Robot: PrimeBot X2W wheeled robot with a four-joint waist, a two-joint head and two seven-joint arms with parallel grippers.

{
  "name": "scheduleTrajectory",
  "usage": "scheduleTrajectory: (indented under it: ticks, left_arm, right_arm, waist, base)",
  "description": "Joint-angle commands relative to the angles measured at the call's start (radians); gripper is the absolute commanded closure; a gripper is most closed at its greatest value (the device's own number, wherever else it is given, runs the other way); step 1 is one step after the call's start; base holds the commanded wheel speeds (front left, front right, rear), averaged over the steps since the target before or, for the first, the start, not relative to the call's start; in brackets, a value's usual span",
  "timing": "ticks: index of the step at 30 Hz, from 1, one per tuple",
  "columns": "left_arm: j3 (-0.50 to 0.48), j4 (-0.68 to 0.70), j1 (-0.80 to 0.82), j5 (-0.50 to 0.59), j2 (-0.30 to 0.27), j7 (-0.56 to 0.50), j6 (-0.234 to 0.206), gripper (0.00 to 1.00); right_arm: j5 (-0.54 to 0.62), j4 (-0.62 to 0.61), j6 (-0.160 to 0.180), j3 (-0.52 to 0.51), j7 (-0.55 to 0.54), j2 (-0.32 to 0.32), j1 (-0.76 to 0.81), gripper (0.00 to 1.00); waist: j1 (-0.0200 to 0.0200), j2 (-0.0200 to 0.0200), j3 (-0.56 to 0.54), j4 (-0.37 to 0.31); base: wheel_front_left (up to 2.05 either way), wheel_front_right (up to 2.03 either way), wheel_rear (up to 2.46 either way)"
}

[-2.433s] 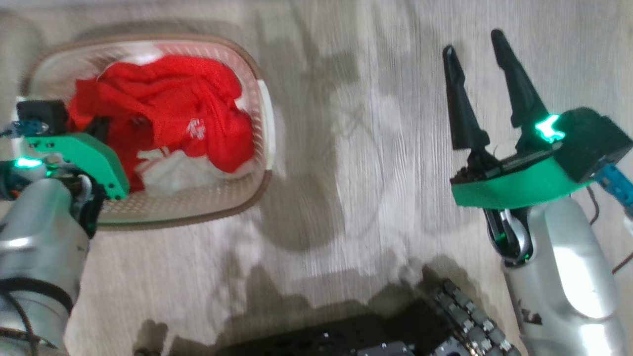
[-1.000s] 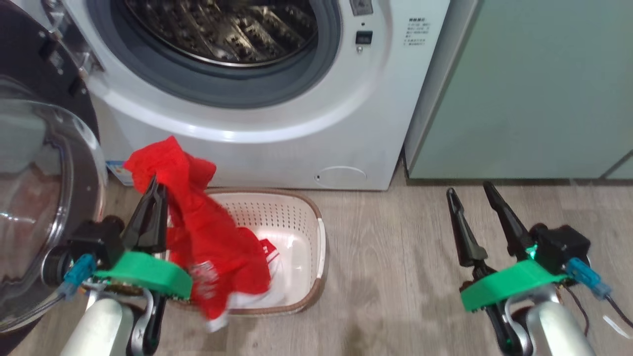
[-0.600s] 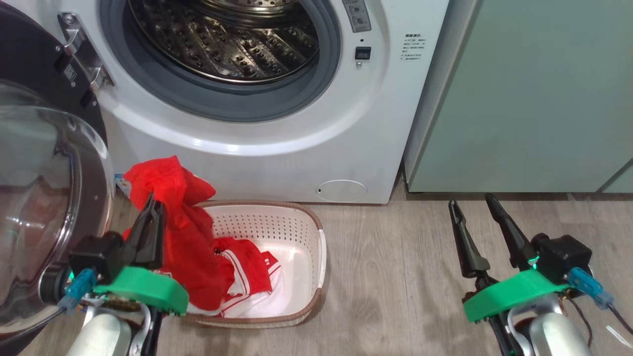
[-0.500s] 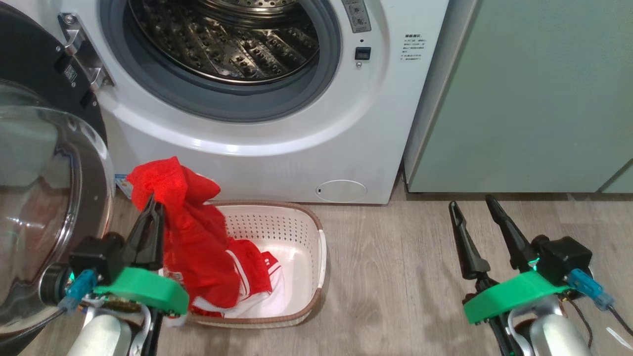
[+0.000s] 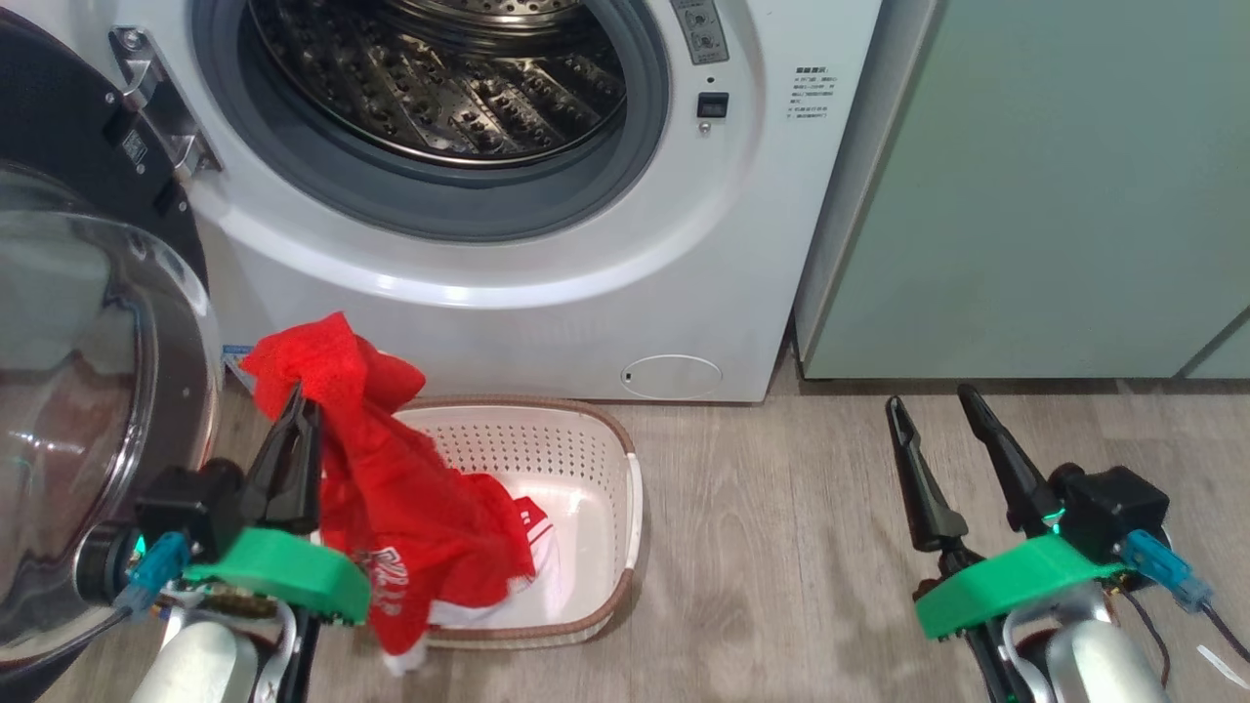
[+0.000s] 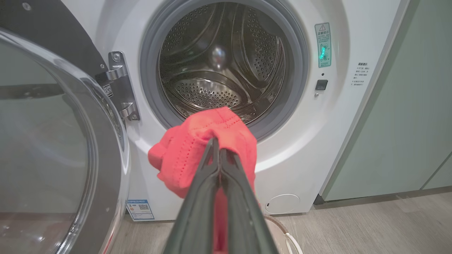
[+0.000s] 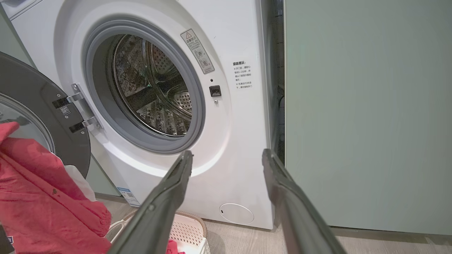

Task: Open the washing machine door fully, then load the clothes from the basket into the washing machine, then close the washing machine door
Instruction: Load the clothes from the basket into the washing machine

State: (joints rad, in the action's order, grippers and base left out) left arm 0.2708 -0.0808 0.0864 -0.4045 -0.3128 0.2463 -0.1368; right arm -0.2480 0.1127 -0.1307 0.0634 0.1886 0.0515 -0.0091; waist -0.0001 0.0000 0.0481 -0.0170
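Head view: loading step; left gripper (image 5: 298, 408), clamped on red clothes (image 5: 415, 498), holds them over the basket (image 5: 598, 444) beside the open door (image 5: 59, 410). Left wrist view: washing machine (image 6: 328, 134) mouth ahead, the bundle's likely next stop. Right wrist view: right gripper (image 7: 227, 155) idle, fingers apart.

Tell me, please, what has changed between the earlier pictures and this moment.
The left end effector, shut on the clothes, has lifted a red garment out of the basket to below the washing machine's opening. The head view also tilted up. Over the last second only the hanging cloth shifted. Unchanged: right end effector open and idle, washing machine door open.
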Motion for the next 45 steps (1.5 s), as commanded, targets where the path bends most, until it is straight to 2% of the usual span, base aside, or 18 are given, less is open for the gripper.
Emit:
scheduleTrajectory:
  ticks: [1, 13, 18, 23, 33, 39, 45]
  left_arm:
    - [-0.039, 0.037, 0.040, -0.003, -0.029, 0.001, -0.009, 1.00]
    - [-0.041, 0.045, 0.066, -0.021, -0.029, -0.013, -0.014, 1.00]
    - [-0.047, 0.026, 0.143, -0.044, -0.038, -0.044, 0.009, 1.00]
    - [-0.065, -0.056, 0.298, -0.085, -0.056, -0.094, 0.056, 1.00]
    - [-0.085, -0.347, 0.695, -0.157, -0.126, -0.278, 0.156, 1.00]
    - [-0.082, -0.494, 0.905, -0.167, -0.167, -0.391, 0.180, 1.00]
    - [-0.079, -0.581, 1.042, -0.163, -0.202, -0.450, 0.190, 1.00]
  right_arm:
    - [-0.007, -0.037, 0.000, 0.020, 0.003, -0.001, -0.025, 0.00]
    - [-0.009, -0.059, 0.000, 0.030, 0.005, -0.001, -0.039, 0.00]
    - [-0.014, -0.090, 0.000, 0.046, 0.009, -0.001, -0.064, 0.00]
    - [-0.023, -0.124, 0.000, 0.066, 0.021, -0.001, -0.098, 0.00]
    - [-0.070, -0.136, 0.000, 0.118, 0.062, -0.001, -0.167, 0.00]
    - [-0.112, -0.127, 0.000, 0.152, 0.072, -0.001, -0.200, 0.00]
    - [-0.153, -0.152, 0.000, 0.173, 0.073, -0.001, -0.225, 0.00]
  waist:
    - [0.0001, 0.0000, 0.001, 0.000]
    - [0.0001, 0.0000, 0.046, -0.010]
    - [0.0001, 0.0000, 0.122, -0.047]
    - [0.0001, 0.0000, 0.229, -0.103]
    - [0.0001, 0.0000, 0.420, -0.232]
    - [0.0001, 0.0000, 0.498, -0.301]
    - [0.0001, 0.0000, 0.557, -0.356]
  base:
    - [0.00, 0.00, 0.00]
    - [0.00, 0.00, 0.00]
    - [0.00, 0.00, 0.00]
    - [0.00, 0.00, 0.00]
    - [0.00, 0.00, 0.00]
    - [0.00, 0.00, 0.00]
    - [0.00, 0.00, 0.00]
